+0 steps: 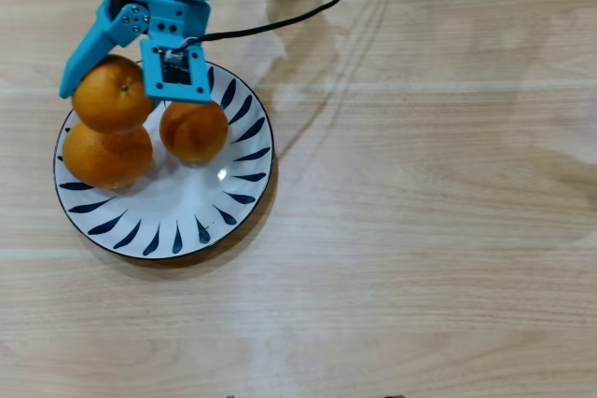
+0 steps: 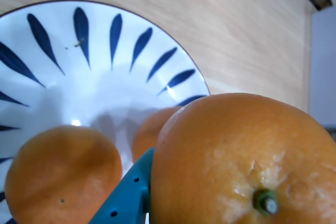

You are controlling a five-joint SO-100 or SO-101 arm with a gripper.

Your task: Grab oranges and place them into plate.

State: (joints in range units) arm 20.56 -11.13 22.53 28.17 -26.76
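Observation:
My blue gripper (image 1: 121,90) is shut on one orange (image 1: 110,95) over the upper left part of the plate (image 1: 187,221), a white plate with dark blue petal strokes. In the overhead view this held orange overlaps a second orange (image 1: 104,156) lying on the plate's left side; whether they touch I cannot tell. A third orange (image 1: 194,130) rests near the plate's middle. In the wrist view the held orange (image 2: 247,161) fills the lower right beside one teal finger (image 2: 126,200). The two resting oranges (image 2: 63,177) (image 2: 155,129) lie below on the plate (image 2: 105,61).
The plate sits on a light wooden table (image 1: 420,184). A black cable (image 1: 308,11) runs from the arm toward the top edge. A grey object (image 2: 323,61) shows at the right edge of the wrist view.

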